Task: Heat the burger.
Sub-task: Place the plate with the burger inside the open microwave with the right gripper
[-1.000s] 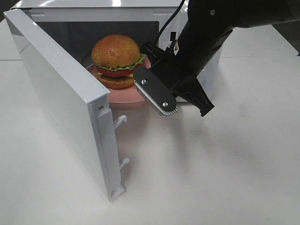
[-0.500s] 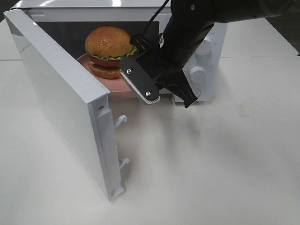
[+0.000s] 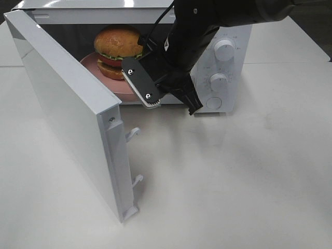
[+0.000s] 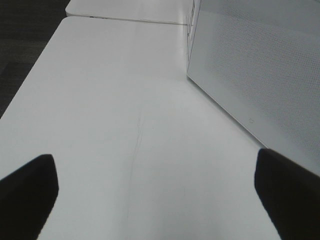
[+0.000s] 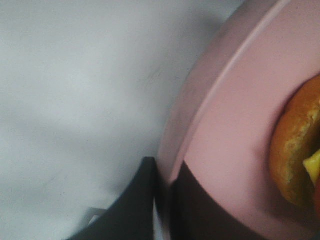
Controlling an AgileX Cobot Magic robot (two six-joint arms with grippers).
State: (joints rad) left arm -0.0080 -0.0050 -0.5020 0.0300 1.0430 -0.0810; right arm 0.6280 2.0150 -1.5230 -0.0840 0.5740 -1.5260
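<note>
My right gripper [image 5: 162, 192] is pressed together on the near rim of the round pink plate [image 3: 104, 78]. The glossy golden-bun toy burger [image 3: 118, 47] sits upright on that plate just beyond my fingers, deeper in the cavity of the white microwave oven [image 3: 228, 62]. I judge the push runs inward, from rim toward burger. The burger is a round stack with no long axis, showing green lettuce and red tomato. The plate's front rim lies about at the cavity mouth. My left gripper [image 4: 155, 197] is spread wide over the white table [image 4: 110, 100], outside the open white door [image 3: 67, 98], well apart from the burger.
</note>
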